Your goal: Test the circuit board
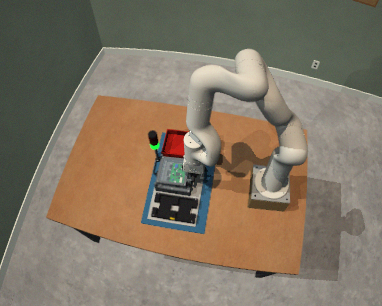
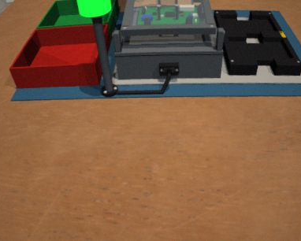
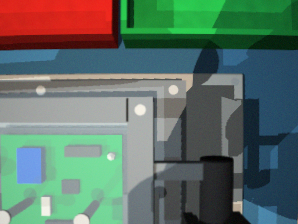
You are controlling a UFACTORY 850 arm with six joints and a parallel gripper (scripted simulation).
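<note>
The green circuit board (image 1: 176,172) (image 2: 167,16) (image 3: 65,170) lies flat in the grey tester (image 2: 147,64), component side up. The lid frame (image 2: 167,31) (image 3: 140,150) is down over it, and its probes touch the board. The signal light (image 1: 153,145) (image 2: 93,5) glows green. My gripper (image 1: 193,175) is low at the tester's right side, over the latch area. In the wrist view only its dark fingertips (image 3: 212,220) show at the bottom edge, close together, just behind a black post (image 3: 216,185). I see nothing held between them.
The red bin (image 1: 177,142) (image 2: 57,55) (image 3: 55,20) and the green bin (image 2: 65,16) (image 3: 210,20) stand side by side beyond the tester. The empty black tray (image 1: 176,207) (image 2: 258,43) lies on the blue mat (image 1: 149,210) (image 2: 226,90). The arm's base stands at the table's right.
</note>
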